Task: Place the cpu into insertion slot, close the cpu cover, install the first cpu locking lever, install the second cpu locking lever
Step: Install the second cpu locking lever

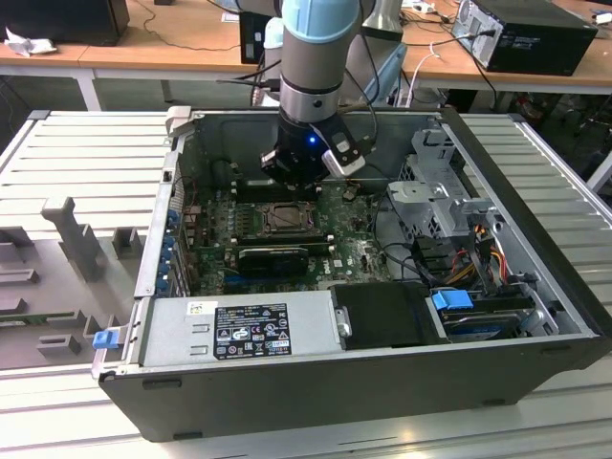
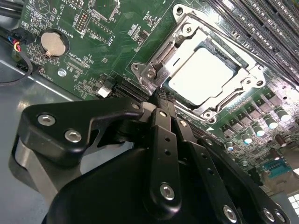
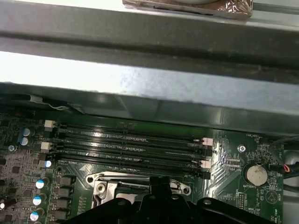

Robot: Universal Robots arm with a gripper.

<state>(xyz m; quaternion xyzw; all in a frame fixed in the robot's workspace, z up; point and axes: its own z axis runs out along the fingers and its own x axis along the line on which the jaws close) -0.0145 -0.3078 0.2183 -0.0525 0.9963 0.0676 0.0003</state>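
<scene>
Cpu seated in insertion slot, cpu cover down around it. End effector at slot's far side in the exterior view, fingers together, empty, tip by lever hardware, likely for latching.

**Case on a ribbed bench**

A pale ribbed bench carries an open computer case, lying on its side. Grey fixture blocks stand on the bench at the exterior view's left.
</scene>
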